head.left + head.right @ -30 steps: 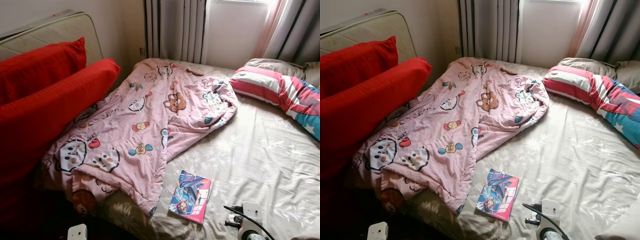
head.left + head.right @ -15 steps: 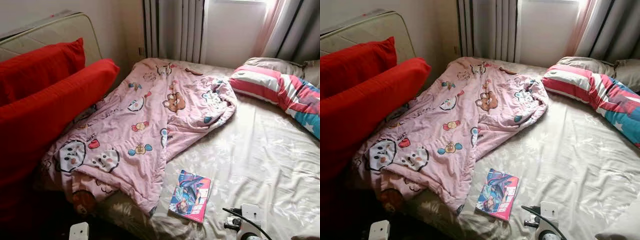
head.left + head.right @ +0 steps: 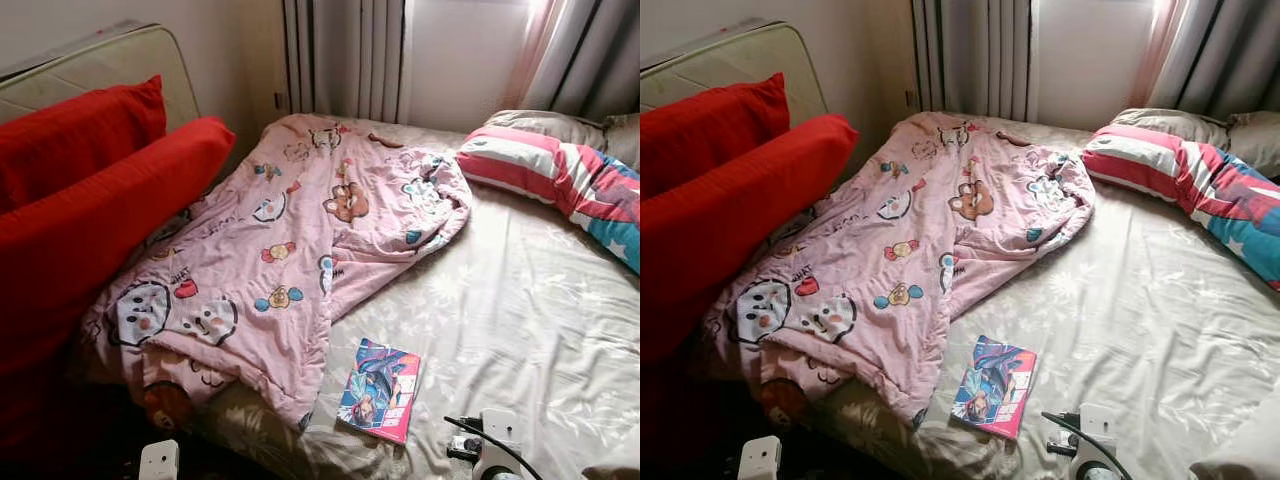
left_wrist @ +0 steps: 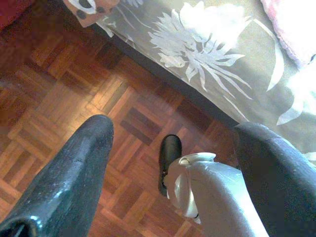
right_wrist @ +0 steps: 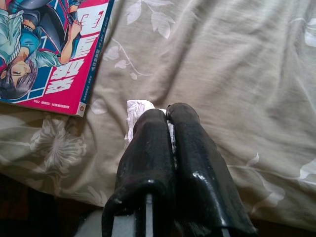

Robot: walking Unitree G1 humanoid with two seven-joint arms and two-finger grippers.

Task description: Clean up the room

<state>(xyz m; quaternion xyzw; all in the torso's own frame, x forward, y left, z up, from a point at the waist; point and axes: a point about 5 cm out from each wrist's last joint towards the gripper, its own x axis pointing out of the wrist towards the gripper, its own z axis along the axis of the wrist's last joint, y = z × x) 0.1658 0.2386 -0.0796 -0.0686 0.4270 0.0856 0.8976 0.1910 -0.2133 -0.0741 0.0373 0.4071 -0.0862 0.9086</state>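
Tissue (image 5: 134, 109) scrap was pinched in my right gripper (image 5: 167, 114), just above the bedsheet (image 5: 237, 74) beside the comic book (image 5: 47, 47).
I judged pickup done; next, carry it to a bin. Left gripper (image 4: 173, 143) hung wide apart.

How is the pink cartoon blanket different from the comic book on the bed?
The pink cartoon blanket is soft and crumpled, spreading from the head of the bed down over its near edge; the glossy comic book is stiff, flat and far smaller. The blanket is pale pink with little animals and faces; the book's cover is blue and magenta. Both lie on the beige flowered bedsheet.
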